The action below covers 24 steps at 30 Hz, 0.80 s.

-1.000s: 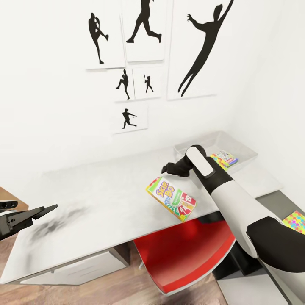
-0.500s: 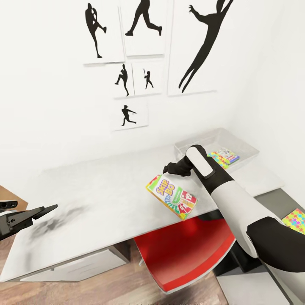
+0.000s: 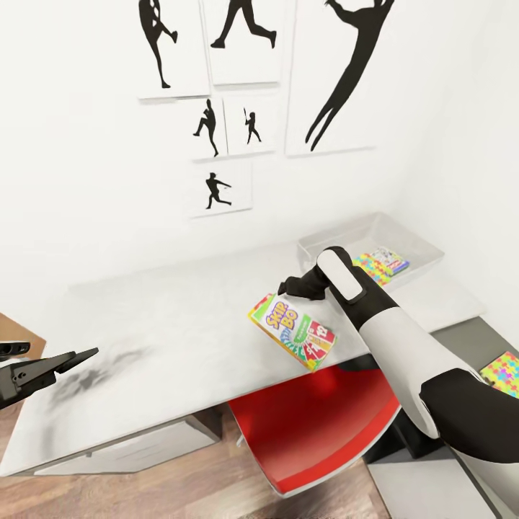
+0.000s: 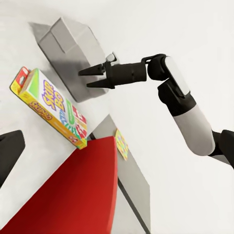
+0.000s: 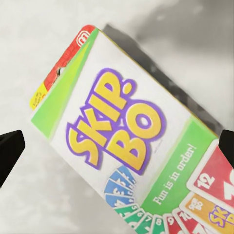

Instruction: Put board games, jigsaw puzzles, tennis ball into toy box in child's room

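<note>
The yellow-green-red "Skip-Bo" board game [image 3: 292, 333] lies flat near the front edge of the pale table [image 3: 166, 339]. My right gripper [image 3: 287, 287] hovers just above its far end, open and empty. In the right wrist view the box [image 5: 122, 141] lies between the spread fingertips [image 5: 9, 151]. The left wrist view shows the right gripper [image 4: 90, 78] open above the box [image 4: 51, 107]. The toy box [image 3: 425, 249] sits at the table's far right and holds a jigsaw puzzle [image 3: 369, 267] and a small board game [image 3: 391, 261]. Another jigsaw puzzle [image 3: 502, 373] lies on the lower dark wing. My left gripper [image 3: 68, 358] is open over the table's left end.
A red swivel chair [image 3: 317, 425] is tucked under the table's front edge below the Skip-Bo box. Black silhouette prints [image 3: 216, 187] hang on the white wall behind. A white drawer unit [image 3: 137, 450] stands under the table on the wood-plank floor.
The head view has shifted a little, so the prints sit higher in the picture. My right gripper stays open over the Skip-Bo box, and the left arm has not moved.
</note>
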Available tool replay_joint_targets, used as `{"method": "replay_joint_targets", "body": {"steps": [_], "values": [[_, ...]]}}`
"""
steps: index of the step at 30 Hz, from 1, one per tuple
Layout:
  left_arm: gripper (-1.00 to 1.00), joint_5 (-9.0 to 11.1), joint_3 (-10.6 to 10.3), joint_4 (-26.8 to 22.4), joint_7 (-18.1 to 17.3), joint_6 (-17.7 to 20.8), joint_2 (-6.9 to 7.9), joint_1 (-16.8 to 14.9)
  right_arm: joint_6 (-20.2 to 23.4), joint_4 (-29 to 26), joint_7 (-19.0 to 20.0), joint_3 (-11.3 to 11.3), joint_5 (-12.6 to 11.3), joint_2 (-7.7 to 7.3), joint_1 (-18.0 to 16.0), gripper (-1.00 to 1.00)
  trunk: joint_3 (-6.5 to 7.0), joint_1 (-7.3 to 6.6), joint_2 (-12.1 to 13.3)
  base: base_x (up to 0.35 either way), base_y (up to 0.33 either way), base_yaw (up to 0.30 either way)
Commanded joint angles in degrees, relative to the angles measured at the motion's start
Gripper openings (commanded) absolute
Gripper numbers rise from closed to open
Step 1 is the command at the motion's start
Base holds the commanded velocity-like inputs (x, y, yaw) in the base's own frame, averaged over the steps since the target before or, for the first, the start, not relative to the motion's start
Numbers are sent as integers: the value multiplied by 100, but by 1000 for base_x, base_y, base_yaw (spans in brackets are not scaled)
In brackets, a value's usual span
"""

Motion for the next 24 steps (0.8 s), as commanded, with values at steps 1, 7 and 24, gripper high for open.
{"method": "replay_joint_targets", "body": {"steps": [1, 7, 24], "values": [[100, -5, 0, -1, -23, 61, 2, -3, 4, 6, -60, 13, -59, -1, -6, 100, -18, 3, -11, 0, 0, 0], [100, -5, 1, -1, -23, 61, 2, -3, 4, 34, -60, 13, -59, -3, -7, 100, -70, 3, -11, 0, 0, 0], [100, -5, 0, -1, -23, 61, 2, -3, 3, 39, -60, 13, -59, -152, -17, 100, -215, 3, -11, 0, 0, 0]]}}
